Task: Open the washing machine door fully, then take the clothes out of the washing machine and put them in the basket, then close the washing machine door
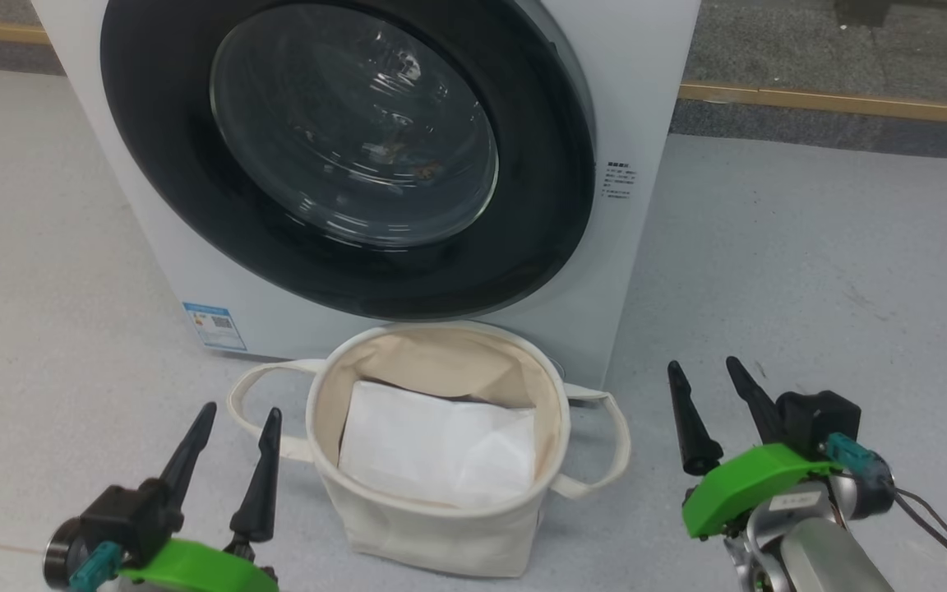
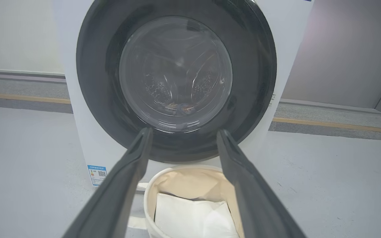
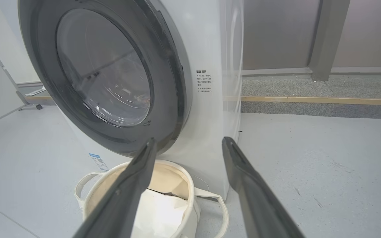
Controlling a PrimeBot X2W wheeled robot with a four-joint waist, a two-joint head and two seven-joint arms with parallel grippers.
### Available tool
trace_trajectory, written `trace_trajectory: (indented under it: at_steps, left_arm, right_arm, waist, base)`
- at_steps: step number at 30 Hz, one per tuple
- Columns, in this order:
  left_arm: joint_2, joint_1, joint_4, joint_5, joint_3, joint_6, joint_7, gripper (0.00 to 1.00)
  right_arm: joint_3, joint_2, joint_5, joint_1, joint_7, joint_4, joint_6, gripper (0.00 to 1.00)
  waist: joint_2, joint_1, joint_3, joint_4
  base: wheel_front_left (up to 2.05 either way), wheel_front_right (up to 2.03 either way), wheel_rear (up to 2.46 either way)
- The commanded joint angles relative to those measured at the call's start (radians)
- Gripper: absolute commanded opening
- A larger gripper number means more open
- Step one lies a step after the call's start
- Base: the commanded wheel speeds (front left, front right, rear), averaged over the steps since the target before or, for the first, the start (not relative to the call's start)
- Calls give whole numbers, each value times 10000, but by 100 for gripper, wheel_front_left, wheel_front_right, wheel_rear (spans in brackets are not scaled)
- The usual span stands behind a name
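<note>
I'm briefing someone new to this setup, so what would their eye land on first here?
The washing machine door, glossy black rim around bulging glass, dominates the front of the white washing machine. On the floor before it stands the cream basket, a flat white sheet inside. The left end effector and right end effector, both open, flank the basket.

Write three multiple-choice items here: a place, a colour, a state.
1. Where does the basket stand? A. on the floor before the washing machine B. on top of it C. behind it
2. What colour is the washing machine door rim? A. white B. black C. red
3. How are the left gripper and right gripper? A. both shut on cloth B. one open, one shut C. both open, empty
1 A: it sits on the floor below the door. 2 B: its wide ring is glossy black. 3 C: jaws apart, nothing between.
</note>
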Motion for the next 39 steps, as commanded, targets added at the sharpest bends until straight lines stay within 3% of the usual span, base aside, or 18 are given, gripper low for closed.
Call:
trace_trajectory:
  at_steps: [1, 12, 39]
  left_arm:
    - [333, -598, -373, 305, 351, 37, -177, 100]
    - [517, -614, -377, 1315, 393, 93, -492, 100]
    - [375, -536, -317, 1043, 777, 32, -492, 100]
  right_arm:
    - [241, -87, -397, -554, -167, -364, 2, 100]
    - [384, -56, -1636, -572, -511, -463, 2, 100]
    - [133, 28, -1328, -627, -716, -332, 2, 100]
  waist:
    - [-1, 0, 3, 10]
    - [-1, -1, 12, 30]
    - [-1, -1, 106, 130]
  base:
    - [0, 0, 0]
    - [0, 0, 0]
    - [0, 0, 0]
